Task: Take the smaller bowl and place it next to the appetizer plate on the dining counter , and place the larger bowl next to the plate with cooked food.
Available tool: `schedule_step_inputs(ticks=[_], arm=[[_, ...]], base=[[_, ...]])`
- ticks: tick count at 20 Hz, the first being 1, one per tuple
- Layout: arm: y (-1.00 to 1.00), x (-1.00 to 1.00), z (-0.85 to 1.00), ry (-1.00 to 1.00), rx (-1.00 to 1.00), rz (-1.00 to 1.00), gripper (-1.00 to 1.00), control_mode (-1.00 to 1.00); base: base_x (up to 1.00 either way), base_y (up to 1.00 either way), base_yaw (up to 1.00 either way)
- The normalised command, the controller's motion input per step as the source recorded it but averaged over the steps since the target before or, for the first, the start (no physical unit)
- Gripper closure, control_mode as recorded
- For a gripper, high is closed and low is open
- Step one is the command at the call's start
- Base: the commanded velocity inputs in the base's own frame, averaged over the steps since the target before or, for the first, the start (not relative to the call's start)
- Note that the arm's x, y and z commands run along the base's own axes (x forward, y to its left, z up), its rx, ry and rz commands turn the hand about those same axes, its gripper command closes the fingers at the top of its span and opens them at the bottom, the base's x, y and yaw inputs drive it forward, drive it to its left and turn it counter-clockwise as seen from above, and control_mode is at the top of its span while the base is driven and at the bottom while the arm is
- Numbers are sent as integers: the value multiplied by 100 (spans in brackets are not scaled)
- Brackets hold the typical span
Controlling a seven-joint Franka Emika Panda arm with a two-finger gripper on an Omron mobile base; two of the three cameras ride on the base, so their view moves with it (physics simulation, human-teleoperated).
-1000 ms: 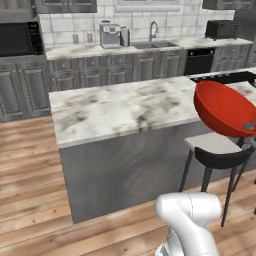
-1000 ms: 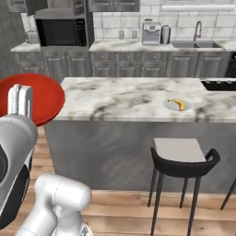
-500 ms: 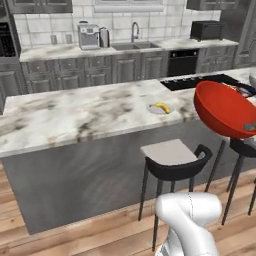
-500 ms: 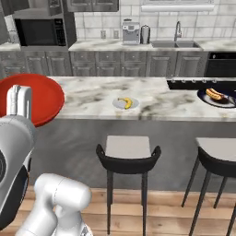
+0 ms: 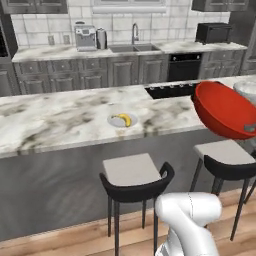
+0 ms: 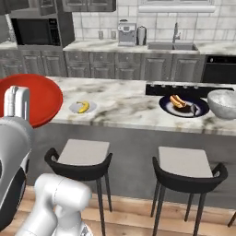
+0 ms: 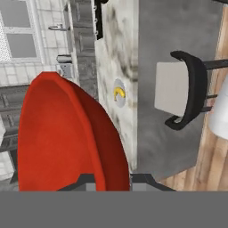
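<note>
The hand (image 7: 109, 178) is grasping the red bowl (image 7: 62, 138), tilted, in front of the tabletop (image 5: 60, 120), near the banana plate (image 5: 123, 120).

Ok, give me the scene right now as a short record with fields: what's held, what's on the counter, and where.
tool: shut on the red bowl, held tilted in the air, short of the counter
banana plate: on counter, above the left stool
hot dog plate: on counter, right of banana plate
grey bowl: on counter, just right of hot dog plate
red bowl placed: not yet
</note>
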Motion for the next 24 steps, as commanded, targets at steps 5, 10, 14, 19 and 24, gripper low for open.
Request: schedule_step_inputs(ticks=[5,10,14,19,24], arm=[[0,0,0,0,0,0,100,100],[0,0,0,0,0,0,100,100],[0,0,0,0,0,0,100,100],[-24,50,-10,5,-2,13,100,-100],[-24,100,-42,2,-2,0,100,-100]], base=[[100,-49,25],[100,-8,12],[100,-5,28],[36,-6,13],[0,0,0]])
